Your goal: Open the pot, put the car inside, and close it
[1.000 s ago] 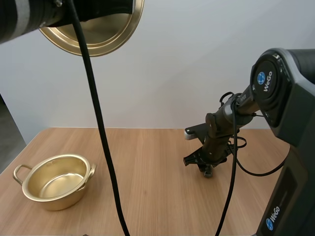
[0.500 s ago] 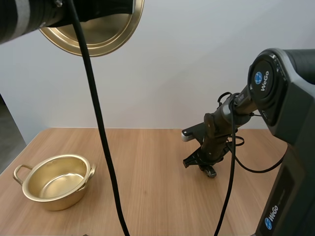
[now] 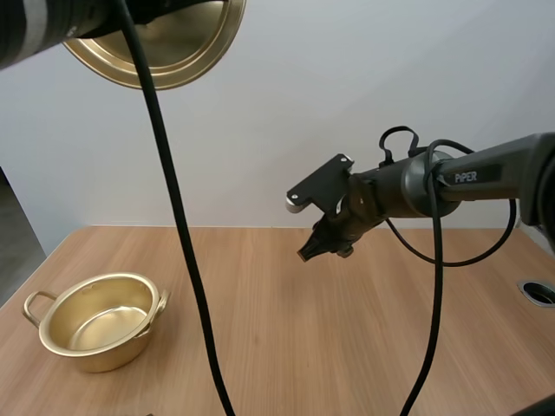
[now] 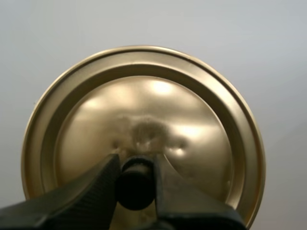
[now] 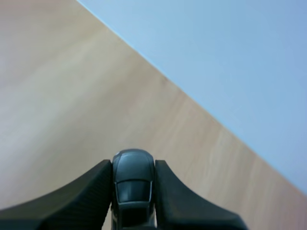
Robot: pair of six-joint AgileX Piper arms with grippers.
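The open gold pot (image 3: 97,319) sits at the table's near left with nothing inside. Its gold lid (image 3: 165,48) hangs high at the upper left, top side facing me. My left gripper (image 4: 135,184) is shut on the lid's black knob (image 4: 135,183), and the lid (image 4: 144,129) stands on edge behind the fingers. My right gripper (image 3: 319,246) is raised above the middle of the table and points left and down. It is shut on a small dark toy car (image 5: 133,184), pinched between the two fingertips.
A light wooden table (image 3: 286,347) spreads between the pot and the right arm. A round cable hole (image 3: 538,292) lies at its right edge. A white wall stands behind.
My right gripper has lifted off the table with the car and swung up and to the left. The lid has shifted slightly up and left.
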